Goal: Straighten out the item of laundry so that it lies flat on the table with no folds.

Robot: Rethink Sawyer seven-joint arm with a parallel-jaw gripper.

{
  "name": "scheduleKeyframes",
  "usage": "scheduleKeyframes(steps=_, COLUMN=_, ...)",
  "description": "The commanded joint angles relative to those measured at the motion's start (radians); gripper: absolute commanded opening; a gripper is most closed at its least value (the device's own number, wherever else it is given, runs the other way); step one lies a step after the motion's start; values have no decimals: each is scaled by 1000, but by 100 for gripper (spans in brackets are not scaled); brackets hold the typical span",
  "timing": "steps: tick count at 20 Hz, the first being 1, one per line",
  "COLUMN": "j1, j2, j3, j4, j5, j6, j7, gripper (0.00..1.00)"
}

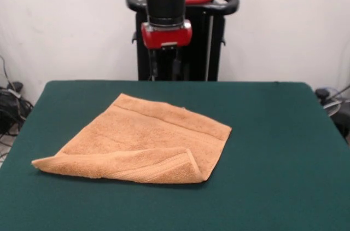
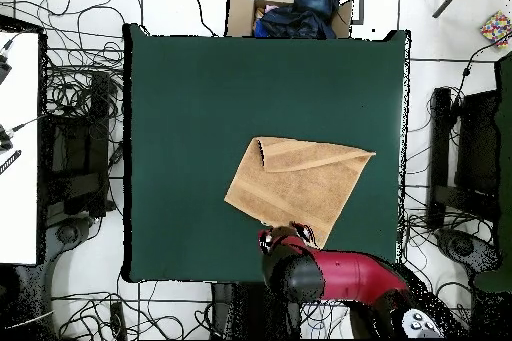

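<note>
The orange-tan towel (image 1: pixel 147 143) lies on the green table (image 1: pixel 273 132), turned diamond-wise. Its near edge is folded over in a long strip (image 1: pixel 136 168), with band stripes showing on the fold. In the overhead view the towel (image 2: pixel 300 187) sits right of the table's (image 2: pixel 190 107) middle, with the folded strip (image 2: pixel 315 154) on the side away from the robot. My gripper (image 1: pixel 165 65) hangs above the table's far edge, behind the towel's far corner, open and empty. In the overhead view the gripper (image 2: pixel 287 238) is over the towel's corner nearest the robot's base.
The black pedestal (image 1: pixel 210 45) stands behind the table. A cardboard box with dark blue clothes (image 2: pixel 292 9) sits beyond the table's far edge in the overhead view. Cables (image 2: pixel 85 107) and equipment lie on the floor on both sides.
</note>
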Motion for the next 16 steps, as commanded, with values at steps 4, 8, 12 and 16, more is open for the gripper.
scheduleKeyframes(steps=4, j1=82, j2=152, j3=-47, j4=-215, j5=120, j6=19, j7=211, gripper=100)
scheduleKeyframes(steps=8, j1=77, j2=189, j3=-37, j4=-253, j5=139, j6=11, j7=195, gripper=100)
scheduleKeyframes(steps=12, j1=95, j2=138, j3=-28, j4=-259, j5=184, j6=79, j7=197, gripper=100)
scheduleKeyframes(steps=16, j1=182, j2=145, j3=-65, j4=-351, j5=240, j6=174, j7=215, gripper=100)
